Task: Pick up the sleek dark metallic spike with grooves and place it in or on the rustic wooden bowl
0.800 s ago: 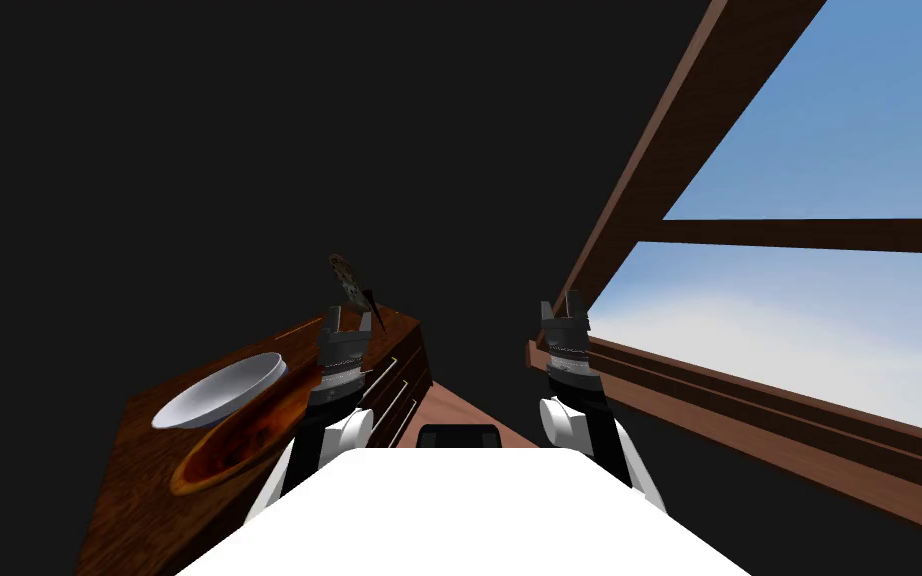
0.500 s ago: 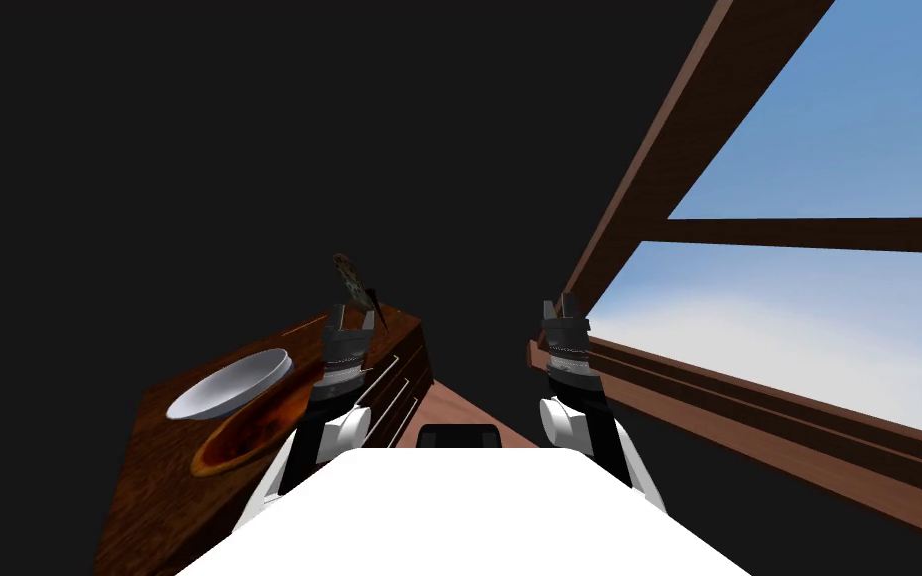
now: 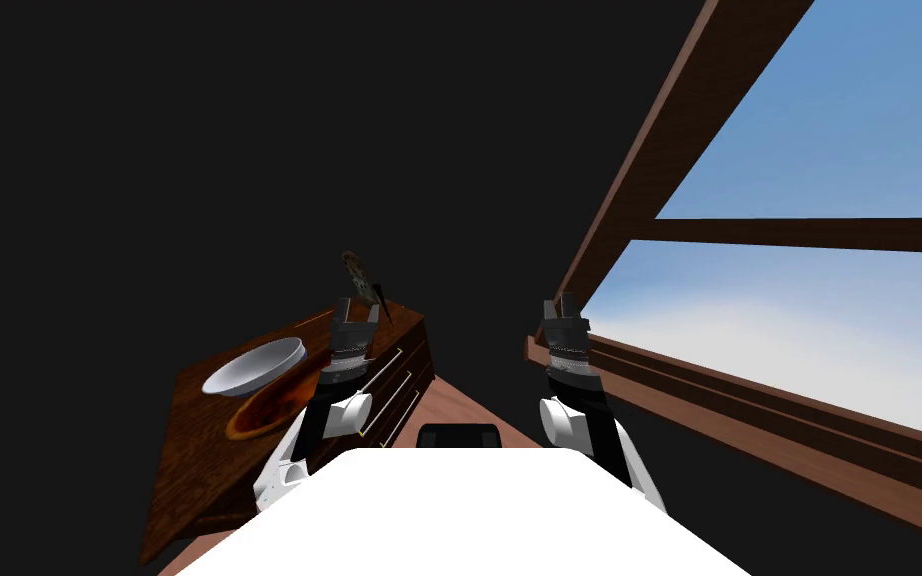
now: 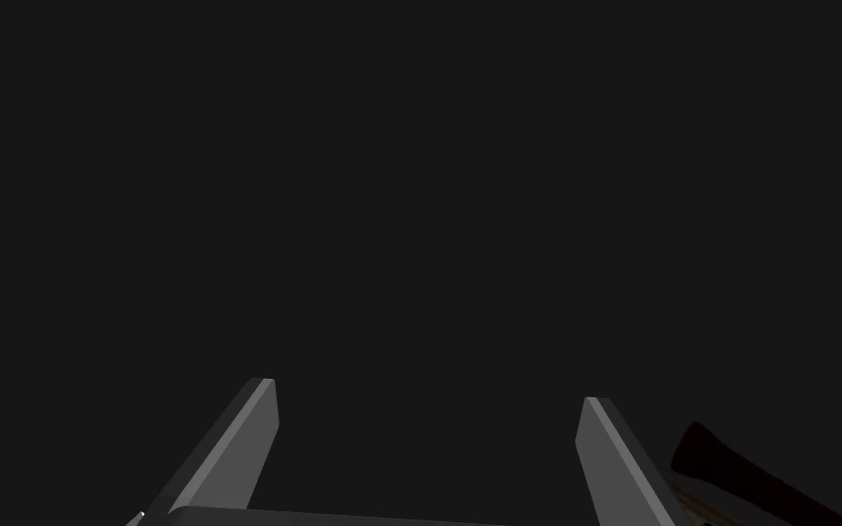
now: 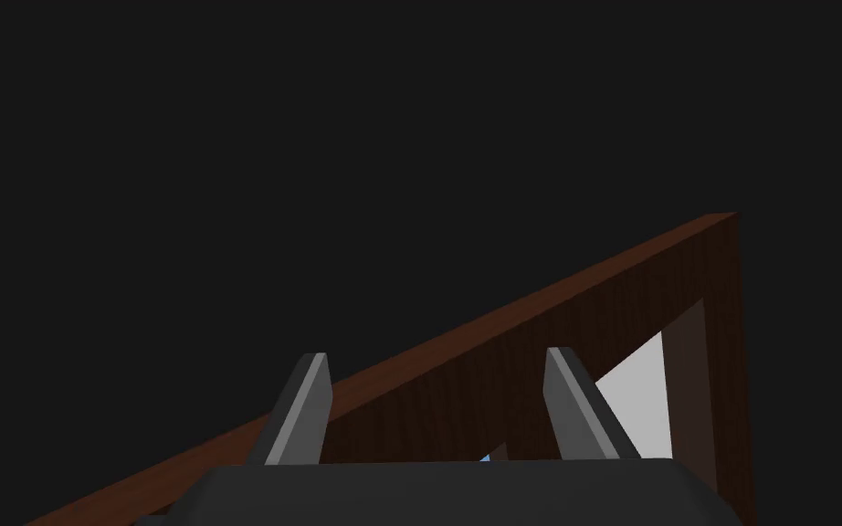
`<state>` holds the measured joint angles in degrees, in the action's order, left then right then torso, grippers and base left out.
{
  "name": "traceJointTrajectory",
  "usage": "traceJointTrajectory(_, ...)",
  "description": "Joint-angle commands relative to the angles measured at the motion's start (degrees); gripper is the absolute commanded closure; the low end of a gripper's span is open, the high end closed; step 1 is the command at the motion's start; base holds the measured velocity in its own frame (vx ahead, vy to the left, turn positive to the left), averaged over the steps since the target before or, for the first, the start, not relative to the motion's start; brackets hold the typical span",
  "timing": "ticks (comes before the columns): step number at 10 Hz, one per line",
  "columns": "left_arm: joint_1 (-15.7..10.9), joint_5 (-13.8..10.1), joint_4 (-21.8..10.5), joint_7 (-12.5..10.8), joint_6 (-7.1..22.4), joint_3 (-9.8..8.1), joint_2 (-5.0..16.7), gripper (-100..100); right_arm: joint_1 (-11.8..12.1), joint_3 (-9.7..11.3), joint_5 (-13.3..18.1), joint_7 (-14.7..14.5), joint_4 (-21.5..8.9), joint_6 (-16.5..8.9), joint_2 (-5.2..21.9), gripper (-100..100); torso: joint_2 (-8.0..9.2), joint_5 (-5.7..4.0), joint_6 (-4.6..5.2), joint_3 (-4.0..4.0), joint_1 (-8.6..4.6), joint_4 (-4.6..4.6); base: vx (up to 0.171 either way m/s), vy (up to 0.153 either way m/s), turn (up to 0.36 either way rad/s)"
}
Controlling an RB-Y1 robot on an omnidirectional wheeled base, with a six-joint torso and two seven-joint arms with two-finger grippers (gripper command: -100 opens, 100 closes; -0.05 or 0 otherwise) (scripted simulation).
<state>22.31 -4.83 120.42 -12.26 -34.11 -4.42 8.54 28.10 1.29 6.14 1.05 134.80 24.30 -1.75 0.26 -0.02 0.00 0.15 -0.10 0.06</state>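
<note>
A thin dark spike (image 3: 380, 302) stands tilted at the far corner of a brown wooden dresser top (image 3: 207, 445). In the left wrist view the spike (image 4: 743, 475) shows as a black shaft just outside one of my fingers. My left gripper (image 3: 353, 313) (image 4: 428, 393) hovers short of it, open with nothing between the fingers. An orange-brown wooden bowl (image 3: 267, 408) lies on the dresser, nearer to me than the gripper and to its left. My right gripper (image 3: 561, 307) (image 5: 436, 355) is held up by the window frame, open and empty.
A white bowl (image 3: 254, 366) sits against the wooden bowl's far side. A speckled brown object (image 3: 354, 272) leans just behind the spike. The dresser has drawers (image 3: 401, 383) on its front. A brown window frame (image 3: 649, 170) runs along the right, over reddish floor (image 3: 449, 405).
My view has shifted: the dresser and bowls now sit further right and smaller in the picture. The left gripper has stayed short of the spike, open. The right arm is unchanged.
</note>
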Motion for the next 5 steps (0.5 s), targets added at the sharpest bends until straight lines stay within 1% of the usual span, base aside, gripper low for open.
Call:
traceJointTrajectory(1,-2.9,-1.3,-2.6,-0.9,-0.7,-0.44,1.3,-100,0.0,0.0,0.0,0.0,0.0,0.0,0.0,0,0.0,0.0,0.0,0.0,0.0,0.0,-0.085,-0.054,0.06)
traceJointTrajectory(2,-4.4,-2.3,-4.3,-1.5,-1.0,-0.76,1.9,-100,0.0,0.0,0.0,0.0,0.0,0.0,0.0,0,0.03,-0.02,0.0,0.02,-0.08,0.01,-0.1,-0.072,0.051)
traceJointTrajectory(3,-5.2,-2.3,-4.3,-1.5,-1.0,-0.76,1.9,-100,0.0,0.0,0.0,0.0,0.0,0.0,0.0,0,0.08,-0.03,0.0,0.05,-0.15,0.02,-0.066,-0.048,0.017)
traceJointTrajectory(5,-9.2,-4.3,-8.1,-2.7,-1.8,-1.53,2.8,-100,0.0,0.0,0.0,0.0,0.0,0.0,0.0,0,-0.06,-0.02,0.0,-0.03,-0.05,-0.01,-0.058,-0.039,0.038)
